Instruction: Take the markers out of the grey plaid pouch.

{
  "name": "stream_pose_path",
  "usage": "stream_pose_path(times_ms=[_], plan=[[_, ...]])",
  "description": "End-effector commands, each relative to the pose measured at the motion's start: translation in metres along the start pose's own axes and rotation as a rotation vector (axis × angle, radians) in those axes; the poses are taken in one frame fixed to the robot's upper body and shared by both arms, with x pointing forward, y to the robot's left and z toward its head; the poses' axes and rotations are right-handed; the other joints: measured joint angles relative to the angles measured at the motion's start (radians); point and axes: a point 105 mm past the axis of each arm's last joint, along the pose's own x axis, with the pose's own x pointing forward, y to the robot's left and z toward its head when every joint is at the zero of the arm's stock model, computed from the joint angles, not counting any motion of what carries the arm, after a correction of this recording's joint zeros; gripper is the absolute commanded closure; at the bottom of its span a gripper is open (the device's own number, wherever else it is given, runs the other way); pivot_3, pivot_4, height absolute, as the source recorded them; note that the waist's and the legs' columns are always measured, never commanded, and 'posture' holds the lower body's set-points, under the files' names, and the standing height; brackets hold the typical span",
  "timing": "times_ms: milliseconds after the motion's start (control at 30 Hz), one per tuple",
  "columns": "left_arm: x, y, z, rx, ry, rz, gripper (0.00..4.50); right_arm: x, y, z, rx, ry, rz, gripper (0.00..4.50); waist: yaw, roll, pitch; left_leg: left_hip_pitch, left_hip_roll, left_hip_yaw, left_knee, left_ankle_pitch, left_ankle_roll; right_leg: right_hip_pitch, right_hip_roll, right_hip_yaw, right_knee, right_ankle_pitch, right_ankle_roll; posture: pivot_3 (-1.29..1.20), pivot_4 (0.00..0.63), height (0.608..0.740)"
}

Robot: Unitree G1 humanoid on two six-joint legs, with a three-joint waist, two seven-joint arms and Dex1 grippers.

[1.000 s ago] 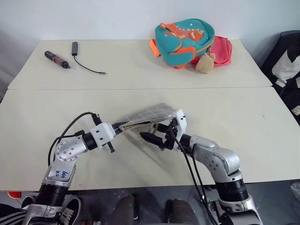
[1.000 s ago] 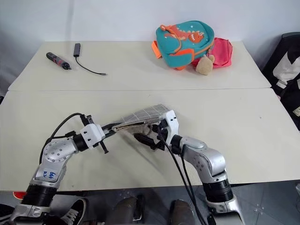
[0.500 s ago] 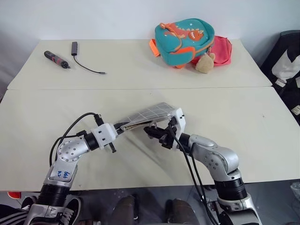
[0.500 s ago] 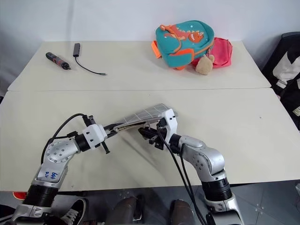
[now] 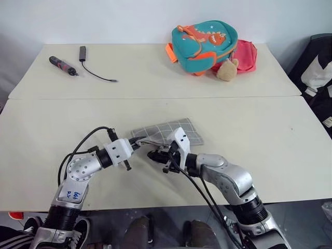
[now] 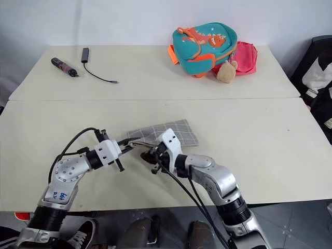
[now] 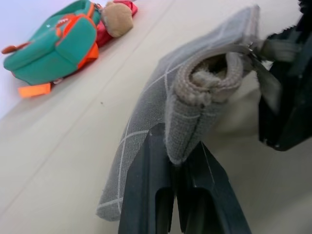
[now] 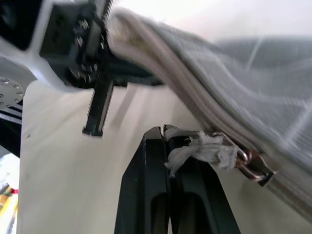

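The grey plaid pouch [image 5: 167,132] lies low over the near table, its near-left end lifted. My left gripper [image 5: 137,142] is shut on that end; in the left wrist view its fingers [image 7: 146,190] pinch the folded fabric edge of the pouch [image 7: 146,112]. Just right of it, my right gripper [image 5: 154,154] is shut on the zipper pull, a frayed white tag [image 8: 200,148] hooked to the metal slider [image 8: 253,165]. The zipper line looks closed along the edge. The markers are hidden.
At the back right stand a teal dinosaur backpack [image 5: 203,45], a pink bag [image 5: 246,56] and a small plush toy [image 5: 226,70]. A dark maroon pen-shaped tool [image 5: 63,66] and a black adapter with cable [image 5: 83,53] lie back left. A black-and-white bag [image 5: 319,72] sits past the right edge.
The right gripper has shut and moved left onto the zipper pull beside the left gripper. The pouch, earlier raised and tilted, has dropped flatter toward the table.
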Motion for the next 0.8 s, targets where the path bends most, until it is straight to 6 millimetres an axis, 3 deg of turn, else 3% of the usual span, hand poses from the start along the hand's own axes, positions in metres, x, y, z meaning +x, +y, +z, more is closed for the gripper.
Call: stream_pose_path(times_ms=[33, 233, 300, 400, 500, 600, 800], plan=[[0.003, -0.001, 0.014, 0.046, -0.046, -0.008, 4.5, -0.001, 0.008, 0.014, -0.051, -0.05, 0.045, 4.49, 0.0, 0.0, 0.0, 0.0, 0.0, 0.0, 0.0, 0.0, 0.0, 0.0, 0.0, 0.0, 0.0, 0.0, 0.0, 0.0, 0.15, 0.74], [-0.01, 0.007, 0.006, 0.056, -0.008, 0.004, 4.5, -0.033, -0.019, 0.011, -0.078, -0.017, -0.024, 4.49, 0.001, 0.0, 0.0, 0.0, 0.0, 0.0, 0.0, 0.0, 0.0, 0.0, 0.0, 0.0, 0.0, 0.0, 0.0, 0.0, 0.15, 0.74], [-0.017, 0.009, 0.002, 0.056, 0.003, -0.003, 4.5, -0.056, -0.044, 0.019, -0.094, -0.01, -0.094, 4.49, 0.001, 0.0, 0.0, 0.0, 0.0, 0.0, 0.0, 0.0, 0.0, 0.0, -0.001, 0.0, 0.0, 0.0, 0.0, 0.0, 0.15, 0.74], [-0.026, 0.013, -0.005, 0.066, 0.03, -0.008, 4.5, -0.099, -0.1, 0.027, -0.131, 0.02, -0.323, 4.49, 0.0, 0.0, 0.0, 0.0, 0.0, 0.0, 0.0, 0.0, 0.0, 0.0, 0.0, 0.0, -0.001, 0.0, 0.0, 0.0, 0.15, 0.74], [-0.03, 0.016, -0.007, 0.071, 0.034, -0.004, 4.5, -0.128, -0.13, 0.027, -0.176, 0.068, -0.444, 4.49, 0.001, 0.0, 0.0, 0.0, 0.0, 0.0, 0.0, 0.0, 0.0, 0.0, 0.0, 0.0, -0.001, 0.0, 0.0, 0.0, 0.15, 0.74], [-0.032, 0.019, -0.006, 0.06, 0.026, 0.015, 4.5, -0.135, -0.136, 0.025, -0.18, 0.071, -0.46, 4.49, 0.0, 0.0, 0.0, 0.0, 0.001, 0.0, 0.0, 0.0, 0.0, 0.001, 0.0, -0.001, -0.003, 0.0, 0.0, 0.0, 0.15, 0.74], [-0.029, 0.017, -0.005, 0.047, 0.019, 0.013, 4.5, -0.125, -0.126, 0.022, -0.179, 0.058, -0.399, 4.49, -0.001, 0.0, 0.0, 0.0, 0.001, 0.001, 0.0, 0.0, 0.001, 0.001, 0.0, -0.001, -0.002, 0.0, 0.0, 0.0, 0.15, 0.74]])
